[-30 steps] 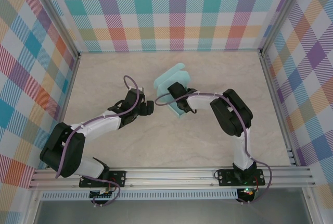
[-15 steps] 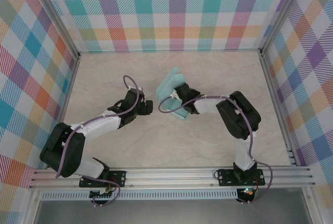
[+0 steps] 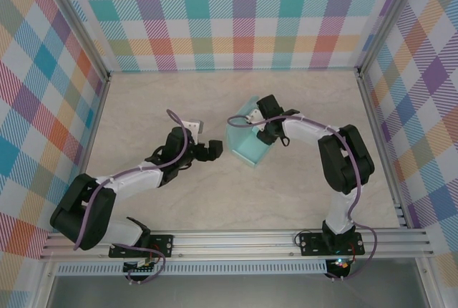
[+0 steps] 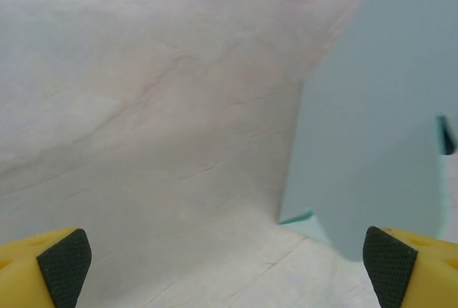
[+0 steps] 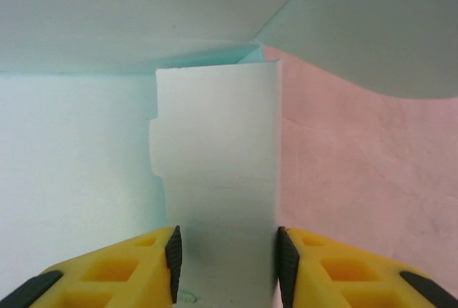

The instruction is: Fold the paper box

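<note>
Top view: finds the paper box (image 3: 242,147) on the marbled beige bench (image 3: 157,100), just right of centre, between the two arms. Reads as pale aqua card, partly folded, with one broad panel slanting toward the near right and a raised part at the far end under the right arm. Puts the right claw (image 3: 257,119) on that far end of the card, reaching in from the right. From the right wrist: opens the right claw around an upright pale flap of the paper box (image 5: 218,172), part open, black pads (image 5: 173,254) near both side edges of the flap. Shows a notched left edge on that flap, a fold crease behind it, more aqua card above and to the left, pinkish bench (image 5: 358,179) to the right. Puts the left claw (image 3: 213,152) low over the bench just left of the box, apart from it, pointing right at it. From the left wrist: holds the left claw (image 4: 227,263) wide, with nothing between the yellow fingers (image 4: 28,268), bare bench (image 4: 143,107) beneath. Catches an aqua panel of the box (image 4: 372,100) ahead on the right, standing up off the bench, lower corner near the right finger; cannot tell whether touching. Rings the bench with pastel plaid walls (image 3: 243,14).
</note>
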Controlling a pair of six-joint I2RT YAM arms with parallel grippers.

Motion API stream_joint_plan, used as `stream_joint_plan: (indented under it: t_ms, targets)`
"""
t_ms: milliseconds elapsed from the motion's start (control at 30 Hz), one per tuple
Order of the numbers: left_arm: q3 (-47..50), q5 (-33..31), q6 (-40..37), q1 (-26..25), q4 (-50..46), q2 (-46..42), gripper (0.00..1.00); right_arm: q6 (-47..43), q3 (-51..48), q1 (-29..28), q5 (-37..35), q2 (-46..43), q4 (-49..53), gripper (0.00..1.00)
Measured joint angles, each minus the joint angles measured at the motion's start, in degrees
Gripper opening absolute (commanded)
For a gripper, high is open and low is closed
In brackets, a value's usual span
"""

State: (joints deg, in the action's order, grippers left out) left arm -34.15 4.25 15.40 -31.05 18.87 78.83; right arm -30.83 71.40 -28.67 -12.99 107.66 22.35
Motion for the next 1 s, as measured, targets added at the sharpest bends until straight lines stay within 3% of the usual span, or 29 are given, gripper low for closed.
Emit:
stream_joint_plan:
  t_ms: [167, 467, 1000]
  targets:
    - [-0.2, 1.9, -0.2, -2.8, 7.2, 4.6, 1.00, 1.5, 0.0, 0.6, 3.3, -0.1, 0.9, 0.43]
    - [-4.1, 1.1, -0.9, -4.5, 10.6, 11.3, 1.00, 6.8, -3.7, 5.9, 12.7, -5.6, -0.5, 0.42]
    - [2.6, 8.7, -0.9, -4.6, 20.0, 5.4, 1.00, 12.7, -9.6, 6.9, 16.7, -6.3, -4.4, 0.33]
